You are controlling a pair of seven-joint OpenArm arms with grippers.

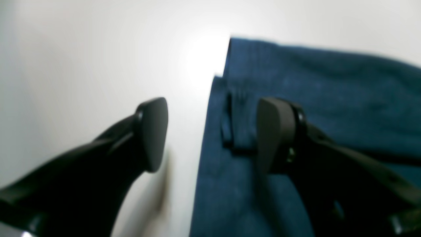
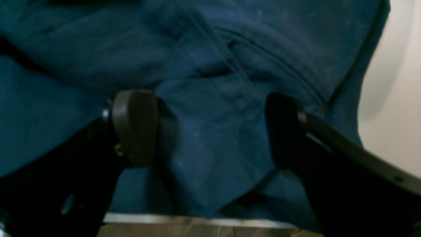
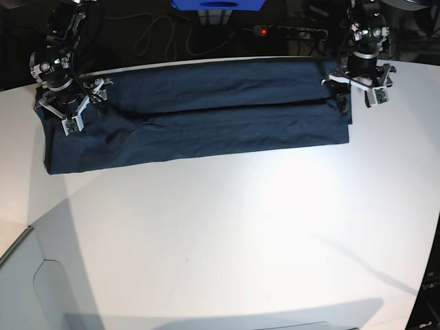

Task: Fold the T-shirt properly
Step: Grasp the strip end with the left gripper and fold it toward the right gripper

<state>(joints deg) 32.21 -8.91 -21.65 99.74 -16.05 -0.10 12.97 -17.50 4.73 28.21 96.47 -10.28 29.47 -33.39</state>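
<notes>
Lying across the far side of the white table, the T-shirt is a dark navy band folded lengthwise, creased along its middle. No writing is readable. The left gripper straddles its edge, partly open; the right gripper hangs parted over rumpled cloth.

A broad white matte table is filling the base view, catching bright light. Behind it, black cables and a blue box are sitting in darkness.
</notes>
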